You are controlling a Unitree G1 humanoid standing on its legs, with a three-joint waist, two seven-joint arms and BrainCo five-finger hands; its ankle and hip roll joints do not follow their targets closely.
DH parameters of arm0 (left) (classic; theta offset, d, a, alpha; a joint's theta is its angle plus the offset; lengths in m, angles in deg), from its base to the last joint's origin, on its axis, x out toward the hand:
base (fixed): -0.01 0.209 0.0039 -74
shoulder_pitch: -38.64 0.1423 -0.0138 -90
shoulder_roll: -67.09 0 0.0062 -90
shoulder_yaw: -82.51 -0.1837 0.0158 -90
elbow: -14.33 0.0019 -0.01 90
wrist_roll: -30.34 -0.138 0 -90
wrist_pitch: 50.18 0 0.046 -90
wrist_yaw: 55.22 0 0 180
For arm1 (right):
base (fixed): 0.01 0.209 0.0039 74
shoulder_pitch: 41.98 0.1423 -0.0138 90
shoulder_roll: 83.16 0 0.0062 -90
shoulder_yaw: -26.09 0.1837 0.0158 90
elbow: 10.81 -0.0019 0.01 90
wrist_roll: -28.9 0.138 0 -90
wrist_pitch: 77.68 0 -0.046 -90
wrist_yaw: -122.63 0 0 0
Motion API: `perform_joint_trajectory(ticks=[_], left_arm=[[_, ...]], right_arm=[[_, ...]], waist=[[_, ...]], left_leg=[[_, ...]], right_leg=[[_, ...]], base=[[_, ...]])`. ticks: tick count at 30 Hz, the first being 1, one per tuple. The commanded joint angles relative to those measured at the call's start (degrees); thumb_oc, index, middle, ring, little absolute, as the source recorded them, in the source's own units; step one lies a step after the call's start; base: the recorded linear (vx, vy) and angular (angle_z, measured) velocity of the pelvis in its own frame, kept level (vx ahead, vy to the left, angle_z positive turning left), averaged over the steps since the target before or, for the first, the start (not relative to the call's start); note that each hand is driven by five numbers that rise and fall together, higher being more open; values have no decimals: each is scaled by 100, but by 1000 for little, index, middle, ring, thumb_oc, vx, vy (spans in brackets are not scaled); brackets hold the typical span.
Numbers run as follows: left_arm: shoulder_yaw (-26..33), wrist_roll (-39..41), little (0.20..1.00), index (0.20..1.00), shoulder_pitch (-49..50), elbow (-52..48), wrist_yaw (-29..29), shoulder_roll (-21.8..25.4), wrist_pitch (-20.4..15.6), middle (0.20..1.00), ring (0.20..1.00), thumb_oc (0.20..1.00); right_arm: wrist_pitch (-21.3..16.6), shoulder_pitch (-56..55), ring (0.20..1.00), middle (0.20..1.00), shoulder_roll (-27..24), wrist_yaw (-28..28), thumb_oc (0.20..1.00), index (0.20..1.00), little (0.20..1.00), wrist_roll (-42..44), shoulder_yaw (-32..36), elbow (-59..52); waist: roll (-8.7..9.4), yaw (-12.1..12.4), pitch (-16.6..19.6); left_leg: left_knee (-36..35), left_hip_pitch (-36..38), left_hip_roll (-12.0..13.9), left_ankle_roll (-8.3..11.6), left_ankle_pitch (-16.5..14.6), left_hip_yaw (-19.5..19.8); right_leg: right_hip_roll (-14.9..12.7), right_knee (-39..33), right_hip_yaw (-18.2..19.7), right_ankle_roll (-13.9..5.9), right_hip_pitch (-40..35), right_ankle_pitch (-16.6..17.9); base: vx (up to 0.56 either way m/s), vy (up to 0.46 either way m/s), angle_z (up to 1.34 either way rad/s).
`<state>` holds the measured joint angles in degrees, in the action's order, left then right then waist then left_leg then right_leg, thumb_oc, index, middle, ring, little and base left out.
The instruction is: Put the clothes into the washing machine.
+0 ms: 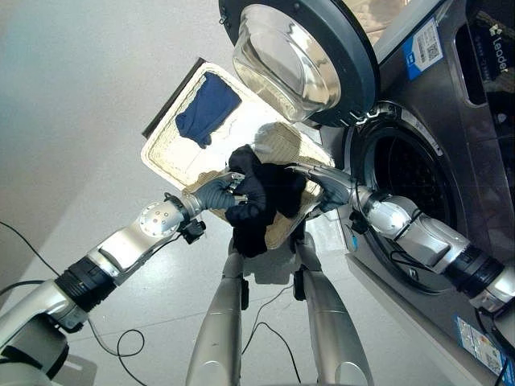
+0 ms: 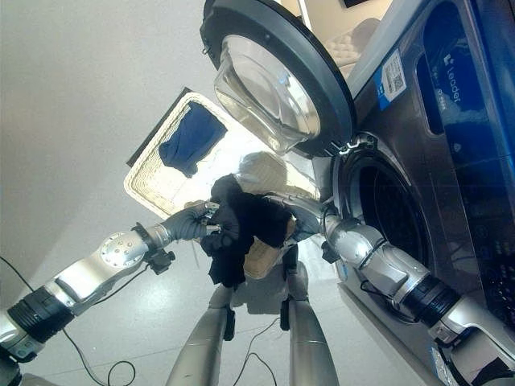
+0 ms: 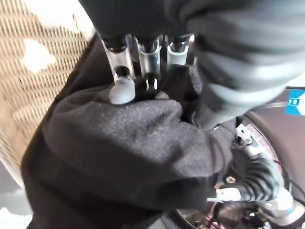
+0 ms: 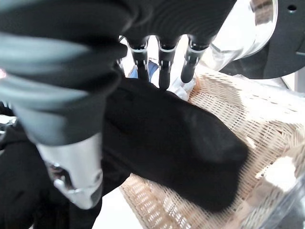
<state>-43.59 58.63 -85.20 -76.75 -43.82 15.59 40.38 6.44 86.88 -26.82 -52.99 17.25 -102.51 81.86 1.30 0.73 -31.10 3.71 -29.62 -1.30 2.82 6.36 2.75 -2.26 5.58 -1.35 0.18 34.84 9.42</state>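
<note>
The left hand holds a black garment (image 1: 259,197) bunched above the near end of a woven laundry basket (image 1: 173,149), in front of a front-loading washing machine (image 1: 451,145). The left hand (image 1: 216,191) comes in from the lower left, its fingers (image 3: 123,88) curled into the dark cloth, as its wrist view shows. The right hand (image 1: 322,183) reaches across from the machine side and meets the garment's other edge; in its wrist view the fingers (image 4: 164,64) lie over the top of the fabric spread open, not pinching the cloth. A tail of the garment hangs down past the basket's near rim.

The basket lies on the pale floor (image 1: 80,104), tilted towards the machine. A dark blue garment (image 1: 208,108) lies at its far end, and a light grey piece (image 2: 259,170) shows just behind the black one.

The machine's round door (image 1: 302,56) stands swung open above the basket, and the dark drum opening (image 1: 410,177) is just beside the right forearm.
</note>
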Motion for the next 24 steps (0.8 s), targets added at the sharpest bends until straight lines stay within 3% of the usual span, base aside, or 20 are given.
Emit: perform_joint_trajectory(ticks=[1, 3, 4, 5, 6, 7, 8, 9, 11, 12, 13, 14, 15, 24], left_arm=[[466, 296, 200, 200, 147, -566, 269, -192, -553, 200, 200, 200], [453, 345, 200, 200, 146, -580, 341, -214, -574, 200, 200, 200], [379, 605, 200, 200, 147, -659, 604, -330, -598, 200, 200, 200], [330, 749, 200, 200, 143, -693, 776, -400, -598, 200, 200, 200], [319, 766, 200, 200, 144, -693, 796, -413, -599, 200, 200, 200], [319, 766, 200, 200, 144, -693, 796, -413, -599, 200, 200, 200], [239, 885, 200, 200, 139, -693, 969, -519, -583, 200, 200, 200], [63, 972, 200, 200, 69, -678, 1203, -703, -488, 200, 200, 200], [63, 972, 200, 200, 69, -678, 1203, -703, -488, 200, 200, 200], [-103, 1170, 200, 200, -15, -649, 1367, -837, -397, 200, 200, 200], [-311, 1306, 200, 200, -101, -587, 1493, -989, -337, 200, 200, 200], [-436, 1447, 200, 200, -148, -548, 1604, -1071, -332, 200, 200, 200], [-506, 1550, 200, 200, -174, -567, 1681, -1116, -297, 200, 200, 200], [-651, 1616, 200, 200, -188, -453, 1632, -1237, -325, 200, 200, 200]], right_arm=[[-295, -56, 1000, 1000, -642, 162, 1000, 1000, 1000, 675, 87, -582], [-308, -92, 1000, 1000, -596, 215, 1000, 1000, 1000, 835, 97, -584], [-393, -195, 956, 956, -426, 382, 956, 956, 956, 1482, 117, -613], [-446, -243, 627, 627, -302, 504, 627, 627, 627, 1885, 122, -612], [-447, -255, 542, 542, -280, 529, 542, 542, 542, 1919, 125, -613], [-447, -255, 542, 542, -280, 529, 542, 542, 542, 1919, 125, -613], [-528, -313, 329, 329, -122, 605, 329, 329, 329, 2246, 141, -609], [-588, -348, 225, 225, 130, 705, 225, 225, 225, 2650, 121, -597], [-588, -348, 225, 225, 130, 705, 225, 225, 225, 2650, 121, -597], [-671, -367, 316, 316, 341, 672, 316, 316, 316, 2843, 80, -602], [-720, -382, 633, 633, 540, 609, 633, 633, 633, 2956, 43, -631], [-730, -363, 849, 849, 624, 543, 849, 849, 849, 3003, 6, -678], [-711, -357, 1000, 1000, 676, 440, 1000, 1000, 1000, 3022, -30, -705], [-755, -354, 1000, 1000, 826, -256, 1000, 1000, 1000, 2876, -31, -566]], waist=[[-33, -134, 131], [-38, -138, 131], [-45, -149, 131], [-51, -155, 131], [-51, -156, 131], [-51, -156, 131], [-50, -167, 131], [-45, -187, 131], [-45, -187, 131], [-40, -215, 131], [-24, -253, 131], [-15, -285, 131], [-12, -306, 131], [-44, -363, 131]], left_leg=[[-64, -172, -178, -276, 431, -271], [-61, -180, -176, -275, 432, -277], [-52, -193, -177, -282, 428, -282], [-39, -206, -185, -291, 421, -278], [-35, -207, -186, -291, 419, -278], [-35, -207, -186, -291, 419, -278], [-9, -218, -198, -296, 411, -269], [27, -239, -219, -304, 399, -258], [27, -239, -219, -304, 399, -258], [64, -271, -230, -304, 391, -260], [115, -295, -241, -309, 365, -283], [139, -322, -244, -310, 356, -308], [160, -343, -245, -312, 348, -325], [146, -359, -235, -316, 353, -394]], right_leg=[[124, -234, -238, -297, -379, 171], [120, -231, -238, -296, -370, 171], [115, -223, -239, -290, -353, 171], [112, -219, -235, -287, -339, 173], [112, -218, -235, -285, -338, 173], [112, -218, -235, -285, -338, 173], [112, -207, -228, -280, -326, 177], [121, -200, -199, -271, -305, 190], [121, -200, -199, -271, -305, 190], [130, -192, -163, -268, -270, 206], [133, -200, -122, -266, -249, 224], [145, -196, -95, -263, -220, 236], [151, -191, -70, -260, -197, 243], [168, -219, -3, -248, -174, 278]], base=[[0, 0, 0], [0, 0, 0], [0, 0, 0], [0, 0, 0], [0, 0, 0], [0, 0, 0], [1, 9, -4], [1, 9, -4], [1, 3, -3], [1, 20, -9], [-6, 34, -10], [-9, 38, -7], [-9, 24, -4], [0, 23, -7]])
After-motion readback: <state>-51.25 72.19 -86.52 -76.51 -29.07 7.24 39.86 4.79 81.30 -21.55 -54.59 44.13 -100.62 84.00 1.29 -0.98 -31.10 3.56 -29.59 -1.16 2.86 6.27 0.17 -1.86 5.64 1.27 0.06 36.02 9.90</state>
